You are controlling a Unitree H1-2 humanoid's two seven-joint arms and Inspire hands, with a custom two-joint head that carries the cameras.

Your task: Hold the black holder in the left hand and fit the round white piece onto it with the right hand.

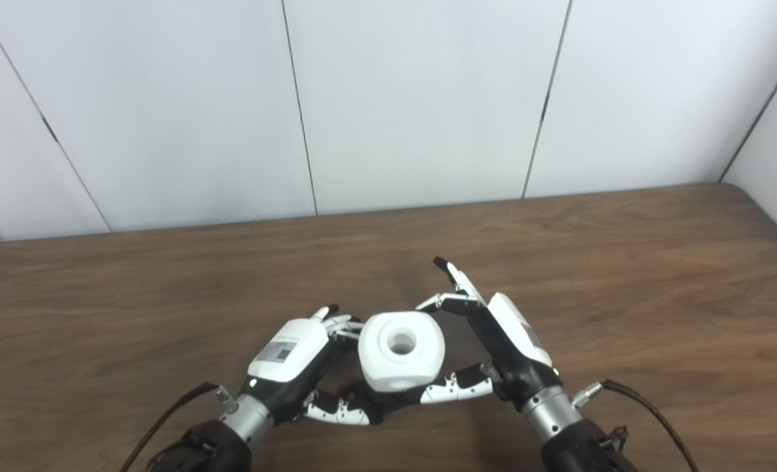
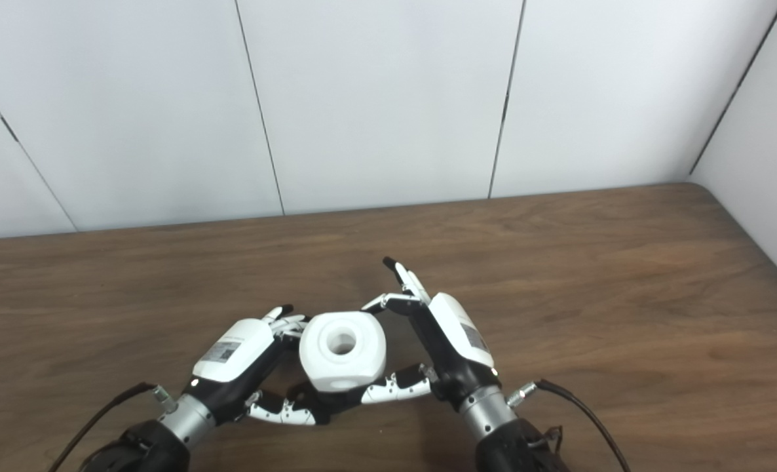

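Fitting step is in hand, judging by the layout: the round white piece point(image 1: 401, 351) sits between both hands, low and central over the tabletop point(image 1: 624, 275), with a round hole on top and another on its near face; the black holder point(image 1: 362, 398) is mostly hidden under it, only a dark bit showing at its lower left edge, so how far the piece is seated cannot be told; the left robot hand point(image 1: 297, 367) curls in from the left, fingers closed around the holder beneath the piece, thumb running along below; the right robot hand point(image 1: 493, 341) is clamped on the white piece, thumb touching its lower right side, fingers against its far upper corner, one finger sticking up free; next move likely calls for pressing the piece squarely down while the left keeps the holder steady, then checking seating before letting go; room is ample: bare wood all round, far edge against the wall panels point(image 1: 415, 98), right rounded corner well apart.
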